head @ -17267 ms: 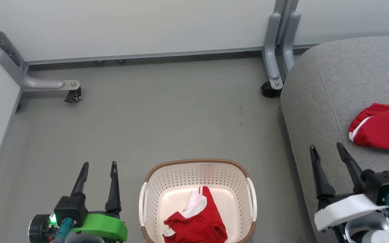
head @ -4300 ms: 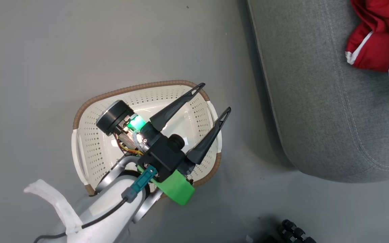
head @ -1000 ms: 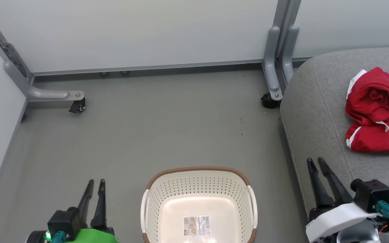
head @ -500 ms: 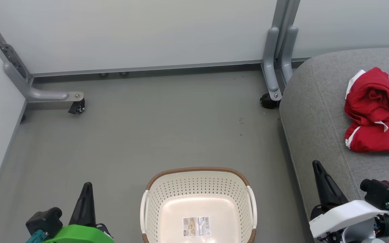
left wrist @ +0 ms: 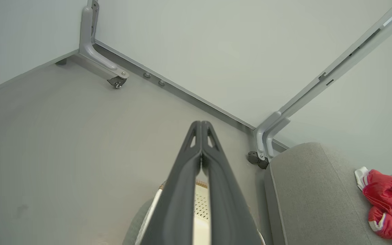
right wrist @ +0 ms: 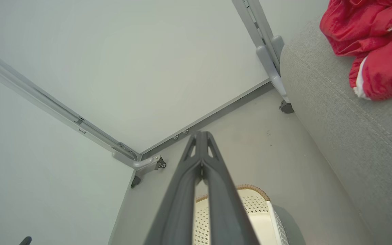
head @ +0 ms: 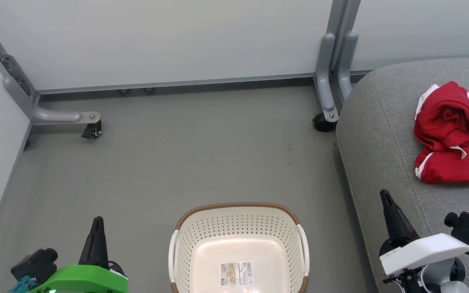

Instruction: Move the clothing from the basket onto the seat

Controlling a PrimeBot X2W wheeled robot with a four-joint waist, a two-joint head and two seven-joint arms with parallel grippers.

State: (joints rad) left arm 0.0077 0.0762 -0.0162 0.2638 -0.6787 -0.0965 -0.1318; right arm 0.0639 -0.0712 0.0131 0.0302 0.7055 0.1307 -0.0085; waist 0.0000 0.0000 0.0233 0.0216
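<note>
The red clothing (head: 456, 136) with white trim lies bunched on the grey seat (head: 385, 134) at the right; it also shows in the left wrist view (left wrist: 388, 209) and the right wrist view (right wrist: 369, 47). The cream basket (head: 238, 244) stands on the floor at bottom centre, holding nothing but a paper label (head: 237, 273) on its floor. My left gripper (head: 97, 221) is shut at the lower left, left of the basket, its tips together (left wrist: 201, 124). My right gripper (head: 384, 194) is shut at the lower right over the seat's left edge, tips together (right wrist: 201, 134).
Pale partition walls stand behind and to the left on grey metal feet with castors (head: 92, 130) (head: 322, 121). Grey floor (head: 177, 162) spreads between the walls, the basket and the seat.
Both grippers have shut from partly open and turned edge-on. The left one has shifted slightly left in the head view. Seventeen seconds ago one garment lay in the basket; both are now on the seat.
</note>
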